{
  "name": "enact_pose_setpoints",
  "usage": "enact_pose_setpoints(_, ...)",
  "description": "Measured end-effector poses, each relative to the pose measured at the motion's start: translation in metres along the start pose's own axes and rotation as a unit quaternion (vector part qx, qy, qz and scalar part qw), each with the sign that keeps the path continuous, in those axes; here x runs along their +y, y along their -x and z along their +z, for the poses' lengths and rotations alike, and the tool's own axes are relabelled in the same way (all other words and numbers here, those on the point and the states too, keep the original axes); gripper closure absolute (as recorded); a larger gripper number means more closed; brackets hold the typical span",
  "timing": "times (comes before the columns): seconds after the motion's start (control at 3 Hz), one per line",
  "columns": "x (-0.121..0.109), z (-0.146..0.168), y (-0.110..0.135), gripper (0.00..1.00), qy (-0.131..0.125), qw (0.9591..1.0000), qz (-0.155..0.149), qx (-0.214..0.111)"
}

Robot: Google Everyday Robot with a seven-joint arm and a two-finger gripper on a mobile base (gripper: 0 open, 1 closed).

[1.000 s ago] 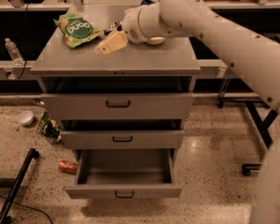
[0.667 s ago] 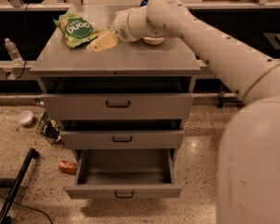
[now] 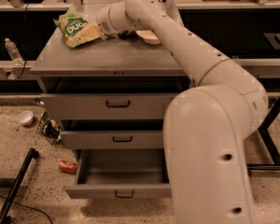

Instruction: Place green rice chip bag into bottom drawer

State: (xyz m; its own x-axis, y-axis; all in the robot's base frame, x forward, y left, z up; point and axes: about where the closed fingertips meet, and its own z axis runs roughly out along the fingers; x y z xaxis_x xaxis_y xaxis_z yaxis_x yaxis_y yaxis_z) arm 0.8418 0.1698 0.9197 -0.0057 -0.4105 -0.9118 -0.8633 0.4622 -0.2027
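Gripper (image 3: 96, 31) sits far left on the cabinet top (image 3: 112, 57), against the green rice chip bag (image 3: 76, 28); I cannot tell its grip. I see the bottom drawer (image 3: 119, 191) pulled open.

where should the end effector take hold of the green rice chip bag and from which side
Probably the near right edge of the green rice chip bag, coming from the right. The bag lies on the cabinet top near its back left corner, and that thin edge faces the end effector, which is right beside it; the middle looks puffy.
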Motion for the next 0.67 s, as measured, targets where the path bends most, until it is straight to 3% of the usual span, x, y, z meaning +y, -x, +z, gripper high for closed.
enact_pose_setpoints(0.33, -0.005, 0.023, 0.010, 0.00, -0.001, 1.0000, 0.004, 0.000)
enact_pose_setpoints(0.67, -0.010, 0.053, 0.002, 0.00, -0.020, 0.9993, 0.009, 0.029)
